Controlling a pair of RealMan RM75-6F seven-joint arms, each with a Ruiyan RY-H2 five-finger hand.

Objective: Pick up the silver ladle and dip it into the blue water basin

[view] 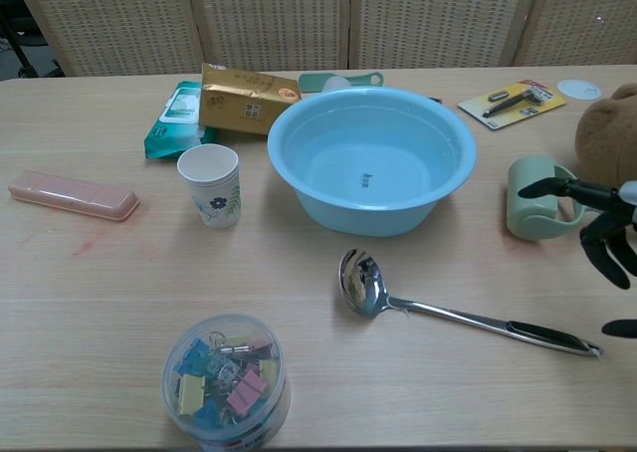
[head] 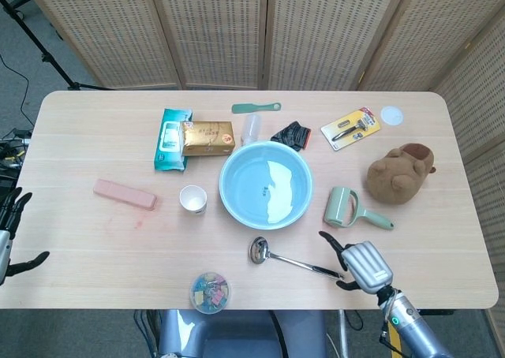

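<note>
The silver ladle (head: 293,260) lies on the table in front of the blue water basin (head: 266,186), bowl to the left, dark handle end pointing right. In the chest view the ladle (view: 453,312) lies flat below the basin (view: 371,156). My right hand (head: 359,265) hovers over the handle's right end with its fingers spread, holding nothing; its fingertips (view: 600,241) enter the chest view at the right edge. My left hand (head: 8,240) stays open at the table's left edge, far from the ladle.
A paper cup (head: 192,199) stands left of the basin. A green lint roller (head: 351,208) and a brown plush toy (head: 401,173) lie right of it. A tub of binder clips (head: 210,292) sits at the front edge. Packets (head: 207,138) and a pink case (head: 125,193) lie to the left.
</note>
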